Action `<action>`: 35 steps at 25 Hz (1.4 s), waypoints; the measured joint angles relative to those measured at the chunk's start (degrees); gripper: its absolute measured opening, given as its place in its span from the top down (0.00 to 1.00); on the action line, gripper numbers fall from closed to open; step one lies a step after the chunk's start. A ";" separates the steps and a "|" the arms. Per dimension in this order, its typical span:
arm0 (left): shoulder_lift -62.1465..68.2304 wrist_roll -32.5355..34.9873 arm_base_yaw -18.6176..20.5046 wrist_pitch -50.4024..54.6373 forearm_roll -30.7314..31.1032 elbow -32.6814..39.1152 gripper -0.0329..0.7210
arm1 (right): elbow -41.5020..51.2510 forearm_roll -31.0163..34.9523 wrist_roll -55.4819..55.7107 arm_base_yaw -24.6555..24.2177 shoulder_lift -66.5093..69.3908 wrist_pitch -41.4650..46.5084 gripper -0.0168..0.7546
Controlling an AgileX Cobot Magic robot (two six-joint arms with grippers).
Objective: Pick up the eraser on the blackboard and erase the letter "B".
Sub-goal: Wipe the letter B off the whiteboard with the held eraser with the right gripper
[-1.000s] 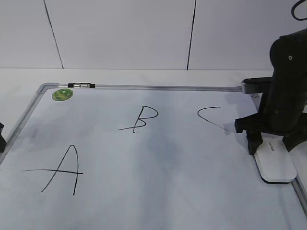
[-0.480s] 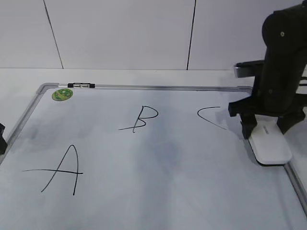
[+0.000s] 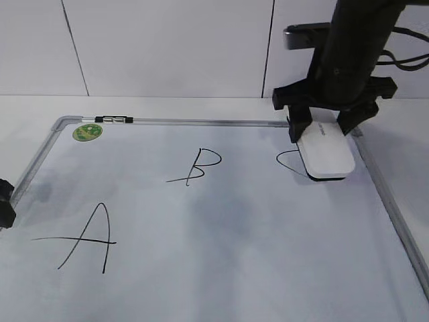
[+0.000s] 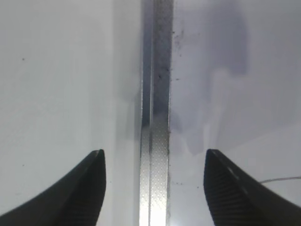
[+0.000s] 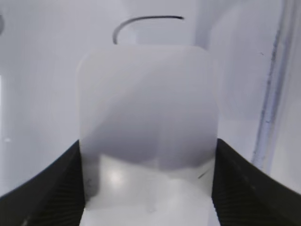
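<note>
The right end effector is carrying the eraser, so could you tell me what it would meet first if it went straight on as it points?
Probably the letter "C" on the blackboard beneath; height above the board is unclear.

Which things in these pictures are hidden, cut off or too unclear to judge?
- Letter "C": its right part is behind the eraser in the exterior view.
- Eraser underside: unseen in every view; whether it touches the blackboard is unclear.
- Left gripper: only a dark piece at the exterior view's left edge.
- Green sticker: print too small.
</note>
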 joint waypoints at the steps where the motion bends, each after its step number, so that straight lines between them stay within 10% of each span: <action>1: 0.00 0.00 0.00 0.00 0.00 -0.08 0.31 | -0.77 0.66 -0.25 0.24 0.00 0.00 0.26; 35: 3.36 0.00 0.00 -0.55 -0.94 -0.30 0.36 | -4.73 16.57 -10.63 0.58 0.65 -2.98 0.26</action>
